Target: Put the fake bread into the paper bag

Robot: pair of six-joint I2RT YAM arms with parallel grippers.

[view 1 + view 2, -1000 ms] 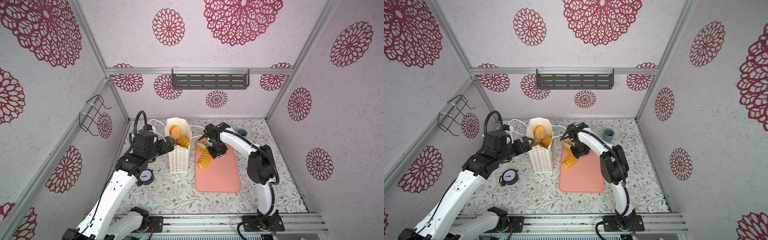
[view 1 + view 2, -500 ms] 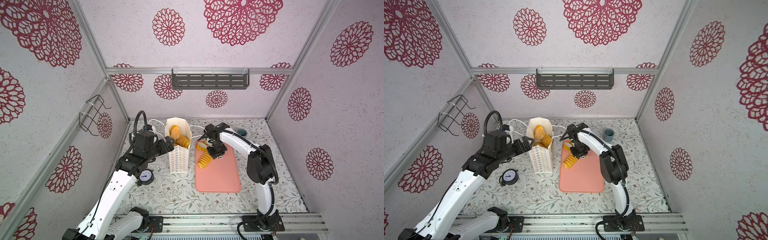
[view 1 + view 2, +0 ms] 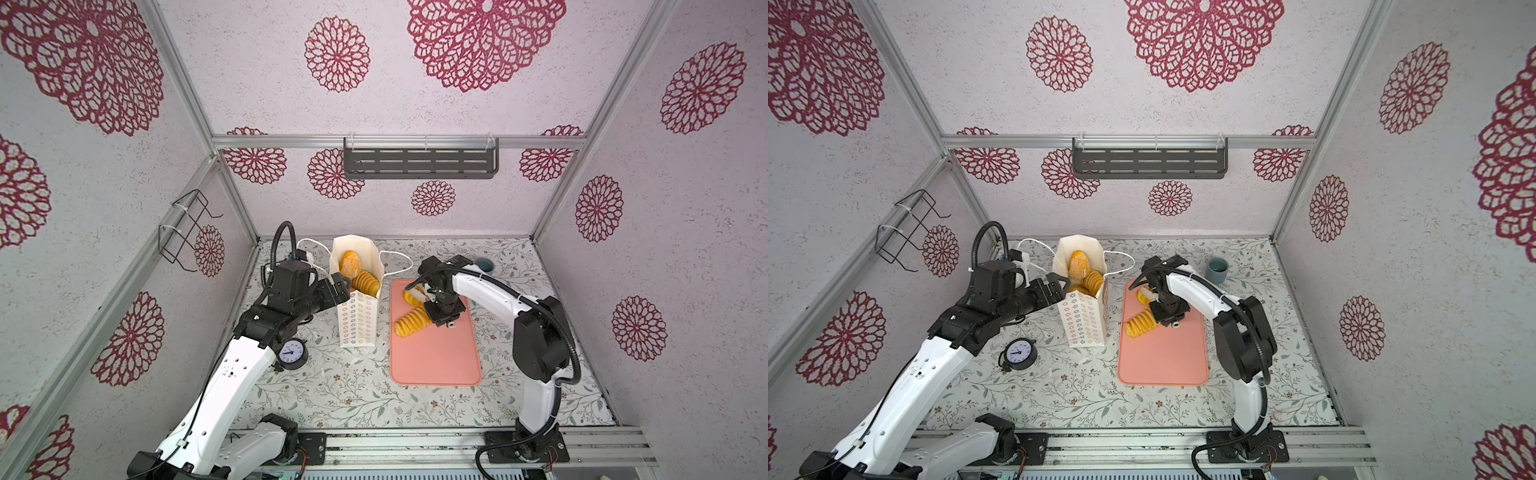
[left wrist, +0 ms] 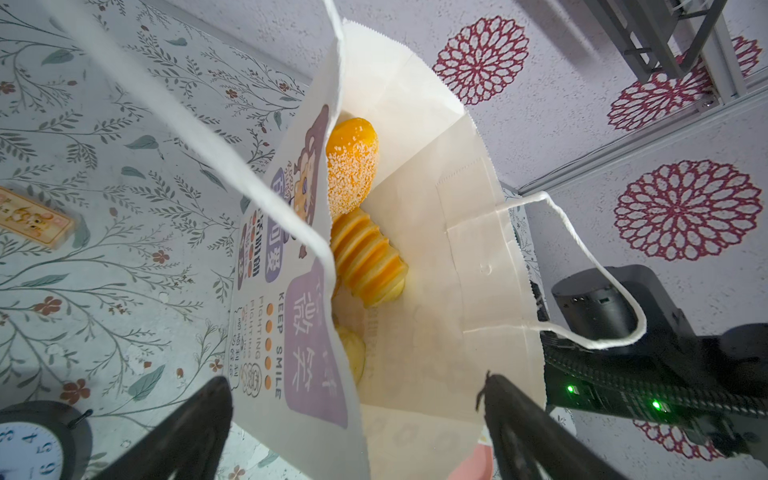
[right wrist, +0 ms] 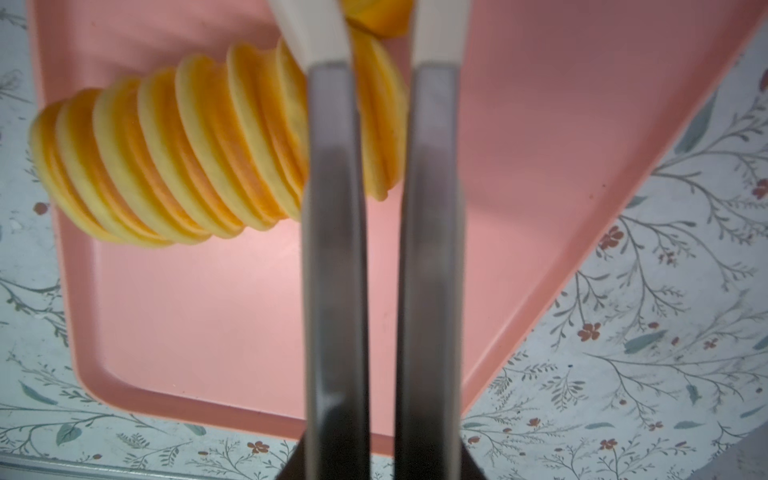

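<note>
The bread is in two places. A ridged roll [image 3: 409, 322] lies on the pink tray [image 3: 436, 361], up toward its far left corner. A smaller piece [image 3: 411, 296] sits just behind it. Your right gripper [image 5: 378, 62] is clamped on that smaller piece, and the right wrist view shows the roll's last ridges beneath its two fingers.

The bag [image 3: 359, 320] stands upright just left of the tray with its mouth open. Inside it you can see a sugared bun [image 4: 353, 166] at the far end and a second roll [image 4: 365, 257] against it.

Your left gripper [image 4: 357, 386] is spread wide at the bag's near end. One finger is outside the printed side and the other is past the opposite wall. You can't tell whether either one touches the paper.

A clock [image 3: 1017, 353] sits on the table [image 3: 353, 399] left of the bag. A cup [image 3: 1217, 270] stands beyond the tray's far right corner.
</note>
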